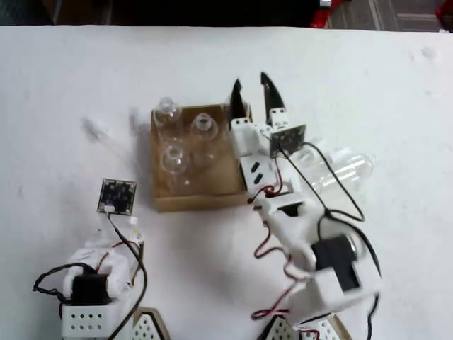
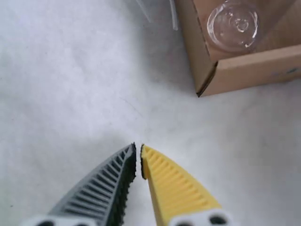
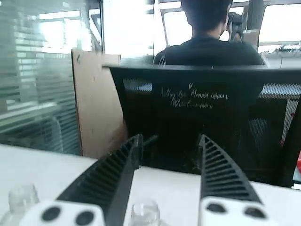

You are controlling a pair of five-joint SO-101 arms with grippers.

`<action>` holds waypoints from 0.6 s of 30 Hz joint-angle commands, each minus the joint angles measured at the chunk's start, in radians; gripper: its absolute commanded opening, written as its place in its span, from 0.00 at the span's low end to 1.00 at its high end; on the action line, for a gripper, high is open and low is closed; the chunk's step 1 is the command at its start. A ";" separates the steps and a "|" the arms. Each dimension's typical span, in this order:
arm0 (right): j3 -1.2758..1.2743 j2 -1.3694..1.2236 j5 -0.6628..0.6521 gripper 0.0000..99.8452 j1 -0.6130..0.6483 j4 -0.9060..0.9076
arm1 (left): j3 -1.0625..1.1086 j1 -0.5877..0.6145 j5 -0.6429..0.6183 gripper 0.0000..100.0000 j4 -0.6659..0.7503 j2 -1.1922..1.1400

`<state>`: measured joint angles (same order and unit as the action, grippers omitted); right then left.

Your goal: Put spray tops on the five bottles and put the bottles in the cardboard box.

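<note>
The cardboard box point(image 1: 164, 200) sits mid-table with four clear, topless bottles standing in it: one point(image 1: 166, 110) at the far left corner, one point(image 1: 204, 126) beside it, one nearer and one at the far right corner. Another clear bottle point(image 1: 341, 170) lies on its side on the table right of the box. My right gripper point(image 1: 253, 91) hangs open and holds nothing above the box's far right corner; in its own view point(image 3: 169, 143) two bottle necks point(image 3: 21, 197) point(image 3: 145, 211) show below it. My left gripper point(image 2: 138, 159) is shut on nothing just above bare table, near a box corner point(image 2: 207, 77) with a bottle point(image 2: 233, 21) inside.
The left arm point(image 1: 92, 283) is folded back at the near left edge. The right arm point(image 1: 311, 241) stretches from the near right toward the box, with the lying bottle close beside it. White table lies open to the left and far side.
</note>
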<state>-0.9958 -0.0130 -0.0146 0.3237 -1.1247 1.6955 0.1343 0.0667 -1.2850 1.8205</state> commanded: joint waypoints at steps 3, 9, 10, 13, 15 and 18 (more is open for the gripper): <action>-0.008 0.337 0.017 0.15 -0.065 0.340 | -0.003 0.012 -0.014 0.02 0.000 0.008; -0.025 0.667 0.017 0.15 -0.193 0.779 | -0.003 0.012 -0.014 0.02 -0.002 0.008; -0.034 0.720 0.017 0.15 -0.206 0.863 | -0.003 0.012 -0.014 0.02 -0.002 0.008; -0.075 0.878 0.017 0.16 -0.249 1.092 | -0.003 0.012 -0.014 0.02 -0.002 0.008; -0.106 0.986 0.017 0.16 -0.283 1.221 | -0.003 0.012 -0.014 0.02 -0.002 0.008; -0.158 1.142 0.015 0.16 -0.337 1.380 | -0.003 0.012 -0.014 0.02 -0.002 0.008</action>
<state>-1.1370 0.9782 -0.0054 0.0384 0.1120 1.6955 0.1343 0.0667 -1.2850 1.8205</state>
